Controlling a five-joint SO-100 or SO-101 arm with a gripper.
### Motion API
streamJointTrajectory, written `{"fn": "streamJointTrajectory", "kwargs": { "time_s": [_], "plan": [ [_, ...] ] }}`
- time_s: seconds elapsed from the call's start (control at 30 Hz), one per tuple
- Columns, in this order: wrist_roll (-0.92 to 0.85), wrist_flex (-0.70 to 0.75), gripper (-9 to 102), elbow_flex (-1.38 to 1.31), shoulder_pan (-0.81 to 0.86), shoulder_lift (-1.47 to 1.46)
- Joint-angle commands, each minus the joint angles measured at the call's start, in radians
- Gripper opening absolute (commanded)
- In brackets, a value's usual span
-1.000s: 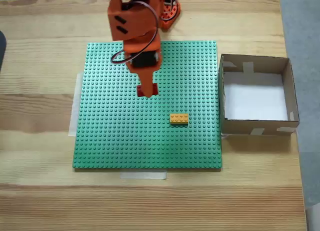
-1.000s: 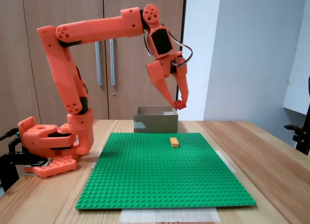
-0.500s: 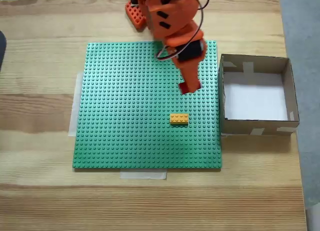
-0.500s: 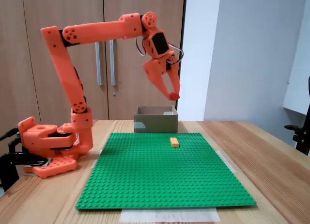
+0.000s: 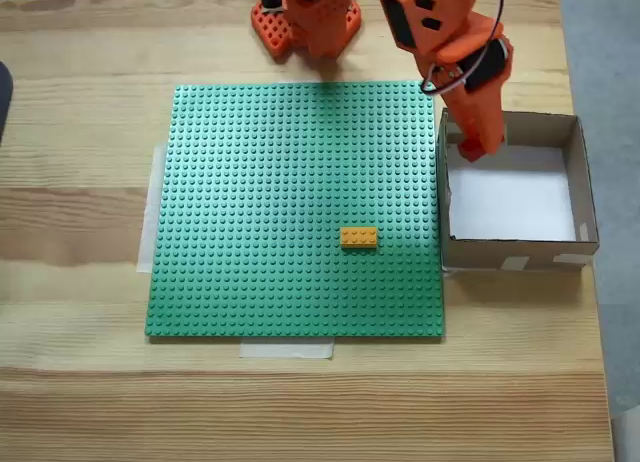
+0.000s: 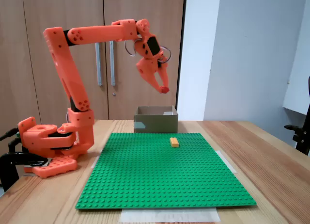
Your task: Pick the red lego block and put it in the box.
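The green studded baseplate (image 5: 295, 207) is laid on the wooden table (image 5: 90, 382), with bare wood left in front of it and at its left in a fixed view. Its right edge is set just beside the left wall of the box (image 5: 582, 187), which is seen behind the baseplate's far edge (image 6: 155, 118) in a fixed view. An orange-yellow brick (image 5: 359, 238) is seated on the baseplate near that right edge, well apart from the arm.

The orange arm (image 6: 92, 34) is raised high from its base (image 6: 46, 144), the upper link held nearly level and the wrist bent downward. The gripper (image 5: 472, 150) is held in the air above the box's left side, well clear of the rim (image 6: 163, 89). Its fingers are closed on the red lego block (image 5: 471, 153), seen as a small dark red tip (image 6: 164, 89).

The box's white bottom (image 5: 515, 197) is seen bare, with pale tape patches on the walls.
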Motion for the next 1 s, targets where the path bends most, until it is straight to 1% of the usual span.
{"fn": "streamJointTrajectory", "kwargs": {
  "time_s": [0.0,0.3,0.63,0.67,0.97],
  "plan": [
    [0.017,-0.014,-1,-0.023,-0.037,-0.02],
    [0.014,-0.005,-1,-0.094,-0.084,-0.144],
    [-0.017,-0.008,-1,-0.258,-0.104,-0.35],
    [-0.026,-0.002,-1,-0.304,-0.12,-0.411],
    [-0.026,0.0,-1,-0.336,-0.143,-0.518]
  ]
}}
